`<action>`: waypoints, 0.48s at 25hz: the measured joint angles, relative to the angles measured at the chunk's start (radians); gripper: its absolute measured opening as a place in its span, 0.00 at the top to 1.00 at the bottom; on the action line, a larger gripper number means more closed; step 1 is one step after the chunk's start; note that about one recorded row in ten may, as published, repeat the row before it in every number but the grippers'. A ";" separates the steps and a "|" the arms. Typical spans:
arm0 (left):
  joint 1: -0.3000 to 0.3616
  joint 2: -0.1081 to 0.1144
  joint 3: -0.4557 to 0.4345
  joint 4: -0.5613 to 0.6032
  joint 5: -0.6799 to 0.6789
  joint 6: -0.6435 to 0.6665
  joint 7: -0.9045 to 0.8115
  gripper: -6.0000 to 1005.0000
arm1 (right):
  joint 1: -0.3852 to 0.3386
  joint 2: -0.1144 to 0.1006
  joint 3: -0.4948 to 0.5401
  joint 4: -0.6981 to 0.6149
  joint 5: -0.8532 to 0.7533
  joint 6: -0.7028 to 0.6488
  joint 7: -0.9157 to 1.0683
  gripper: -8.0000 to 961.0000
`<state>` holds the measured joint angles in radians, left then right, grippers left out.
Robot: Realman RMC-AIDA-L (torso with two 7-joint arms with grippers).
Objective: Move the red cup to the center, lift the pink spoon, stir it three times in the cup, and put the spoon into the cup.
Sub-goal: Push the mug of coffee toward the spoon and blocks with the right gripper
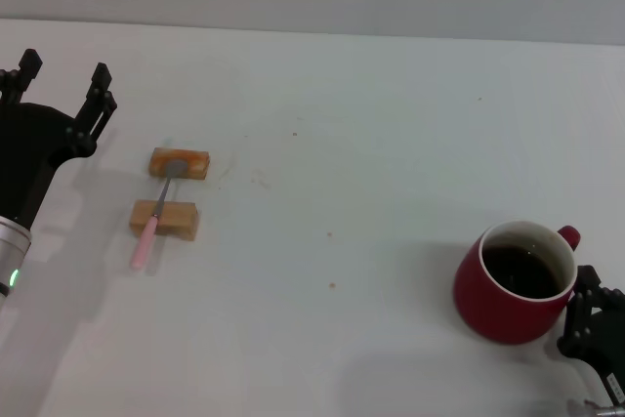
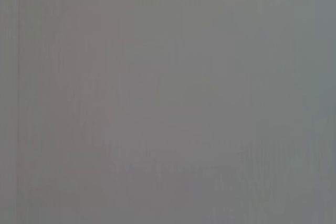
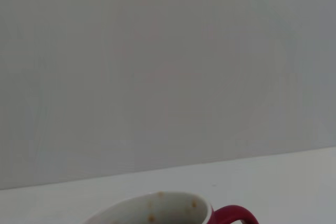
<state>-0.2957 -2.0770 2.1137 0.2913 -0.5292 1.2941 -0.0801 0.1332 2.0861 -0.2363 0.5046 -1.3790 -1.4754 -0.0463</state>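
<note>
Fingers of my right gripper (image 1: 594, 317) are sitting beside the red cup (image 1: 515, 282) near its handle; whether they're gripping, I cannot tell. I'm judging the cup-to-centre step underway. My left gripper (image 1: 61, 87) is hanging spread, empty, near the pink spoon (image 1: 148, 235) on two blocks (image 1: 179, 162).

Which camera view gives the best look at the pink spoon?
The head view: the pink spoon shows whole, lying across two orange-tan blocks on the table's left side. The left wrist view shows only blank grey, and the right wrist view shows just the red cup, no spoon.
</note>
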 joint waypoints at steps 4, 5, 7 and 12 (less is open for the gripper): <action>0.000 0.000 0.000 -0.001 0.000 0.000 0.000 0.23 | 0.012 0.000 0.000 -0.001 0.000 0.008 0.003 0.99; 0.000 0.000 0.000 -0.001 0.000 0.000 0.000 0.23 | 0.015 0.000 0.000 -0.001 0.000 0.009 0.003 0.99; 0.000 0.000 0.000 -0.002 0.000 -0.001 0.000 0.23 | 0.024 0.000 0.000 0.000 0.000 0.011 0.003 0.99; 0.000 0.000 0.000 -0.003 0.000 -0.001 -0.001 0.23 | 0.039 -0.001 0.000 0.001 0.000 0.026 0.003 0.99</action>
<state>-0.2961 -2.0770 2.1137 0.2879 -0.5292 1.2929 -0.0807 0.1725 2.0856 -0.2362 0.5052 -1.3790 -1.4495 -0.0429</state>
